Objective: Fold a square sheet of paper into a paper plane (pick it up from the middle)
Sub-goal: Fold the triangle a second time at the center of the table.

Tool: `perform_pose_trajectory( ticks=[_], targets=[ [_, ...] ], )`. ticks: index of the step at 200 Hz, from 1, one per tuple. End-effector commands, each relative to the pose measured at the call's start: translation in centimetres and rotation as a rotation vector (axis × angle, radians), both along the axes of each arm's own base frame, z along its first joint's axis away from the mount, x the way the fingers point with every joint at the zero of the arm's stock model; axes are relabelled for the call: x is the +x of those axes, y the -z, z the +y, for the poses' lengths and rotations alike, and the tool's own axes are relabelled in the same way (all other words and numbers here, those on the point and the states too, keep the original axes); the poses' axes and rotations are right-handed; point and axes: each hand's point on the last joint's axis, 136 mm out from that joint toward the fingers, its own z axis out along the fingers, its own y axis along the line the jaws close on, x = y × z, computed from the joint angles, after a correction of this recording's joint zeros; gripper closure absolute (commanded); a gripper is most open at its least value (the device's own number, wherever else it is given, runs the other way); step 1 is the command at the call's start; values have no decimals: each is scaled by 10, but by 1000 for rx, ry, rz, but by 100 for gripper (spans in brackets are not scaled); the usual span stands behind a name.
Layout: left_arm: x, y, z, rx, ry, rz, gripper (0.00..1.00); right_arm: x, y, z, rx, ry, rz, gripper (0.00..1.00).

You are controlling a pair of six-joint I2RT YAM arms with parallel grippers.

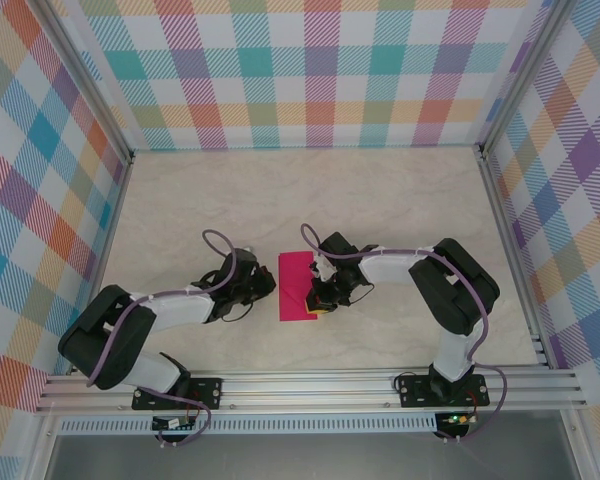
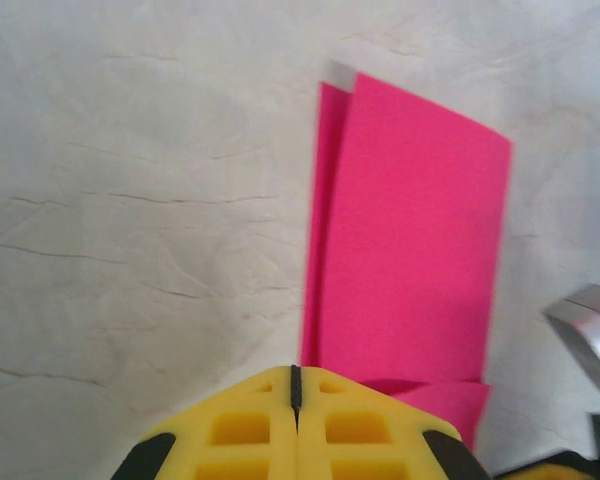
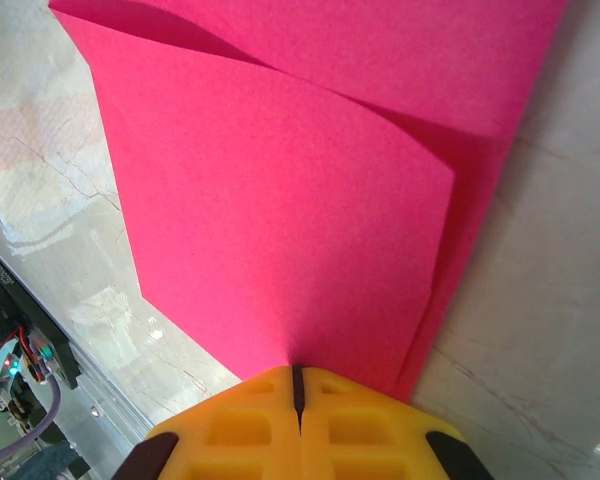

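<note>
The square sheet of paper (image 1: 298,285) lay on the table (image 1: 400,200), folded once lengthwise. The left tool (image 1: 264,284) and right tool (image 1: 321,296) flanked it, both jaws together. Nose and wing folds appeared outstanding

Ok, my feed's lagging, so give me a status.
Left gripper shut at paper's left edge. Right gripper shut at its right edge, top layer lifted. Paper folded over, on table. Nothing blocking.
</note>
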Motion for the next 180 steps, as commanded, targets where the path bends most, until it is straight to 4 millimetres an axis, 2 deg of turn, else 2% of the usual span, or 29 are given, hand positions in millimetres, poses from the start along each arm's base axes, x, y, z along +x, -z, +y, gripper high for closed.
perform_pose_trajectory(
  ticks=[1, 17, 37, 83, 109, 138, 163, 180],
  targets=[
    [2, -33, -17, -82, 67, -45, 100, -26, 16, -21, -86, -25, 70, 100],
    [-5, -43, -35, -121, 138, -48, 100, -23, 10, -16, -66, -22, 58, 100],
    [-12, -41, -55, -125, 215, -28, 100, -19, 5, -12, -46, -19, 46, 100],
    [-13, -3, -64, -102, 231, 46, 100, -13, -5, -1, 0, -4, 39, 100],
    [-12, 22, -53, -32, 192, 80, 100, -10, -11, -1, -2, 1, 26, 98],
    [-13, 40, -43, 26, 162, 110, 100, -6, -24, 4, 27, 4, 9, 96],
    [-16, 46, -39, 37, 157, 126, 100, 0, -39, 16, 56, -1, -20, 94],
    [-18, 47, -38, 34, 156, 128, 100, 4, -40, 25, 50, 0, -27, 94]
  ],
)
